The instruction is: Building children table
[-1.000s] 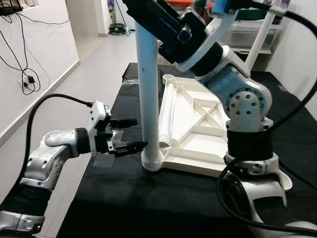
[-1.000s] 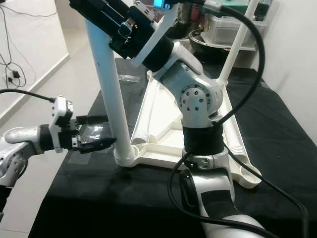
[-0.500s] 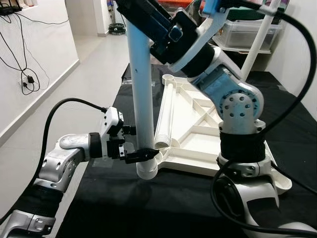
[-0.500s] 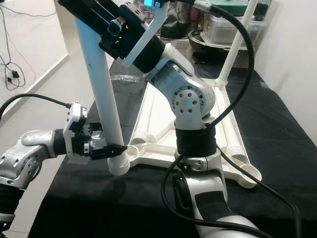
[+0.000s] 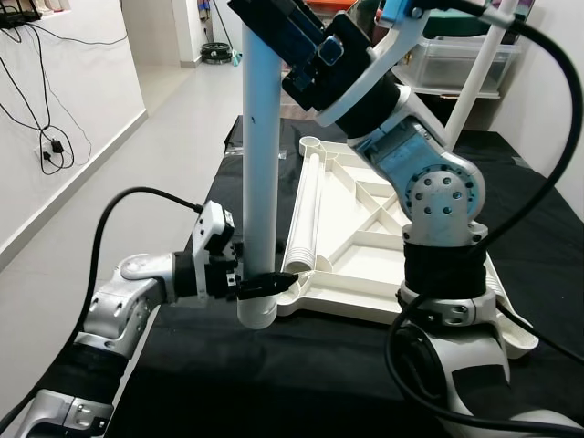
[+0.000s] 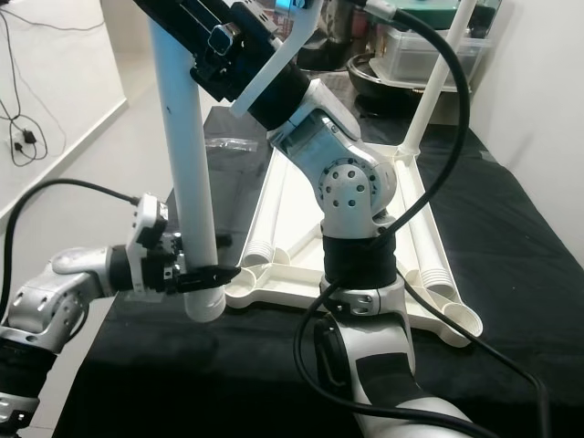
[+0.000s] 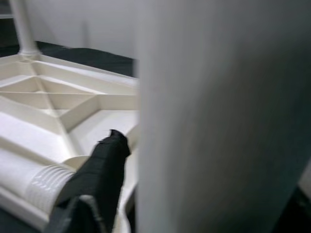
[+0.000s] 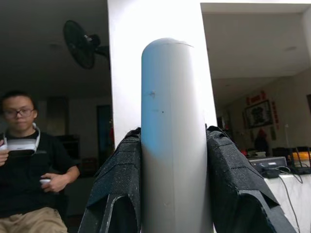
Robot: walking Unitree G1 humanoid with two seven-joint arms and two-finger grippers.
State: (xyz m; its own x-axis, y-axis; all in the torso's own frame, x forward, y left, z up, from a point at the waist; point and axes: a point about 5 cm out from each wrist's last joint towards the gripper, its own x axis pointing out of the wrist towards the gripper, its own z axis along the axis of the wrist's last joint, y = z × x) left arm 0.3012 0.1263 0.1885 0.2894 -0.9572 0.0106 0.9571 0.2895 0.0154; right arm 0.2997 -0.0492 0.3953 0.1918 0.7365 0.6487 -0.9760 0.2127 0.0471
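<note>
A white table leg (image 5: 259,173) stands almost upright, its lower end (image 5: 257,313) over the black cloth just left of the upturned white tabletop (image 5: 365,246). My right gripper (image 8: 175,145) is shut on the leg's upper part, high in the eye views (image 5: 274,26). My left gripper (image 5: 263,283) is open around the leg near its lower end; one finger (image 7: 104,167) lies against the leg's side and the other is hidden behind it. A second leg (image 5: 474,78) stands in the tabletop's far right corner. A ribbed tube (image 5: 306,214) lies along the tabletop's left side.
The tabletop rests on a black-covered table (image 5: 237,383) whose left edge drops to a pale floor (image 5: 109,182). Cables (image 5: 46,137) hang on the left wall. Storage boxes (image 5: 456,59) stand behind. A seated person (image 8: 34,160) and a fan (image 8: 82,43) appear in the right wrist view.
My left gripper moved right to the leg and is now open around its lower end. The leg's lower end swung left, away from the tabletop's corner, and the leg now stands straighter.
</note>
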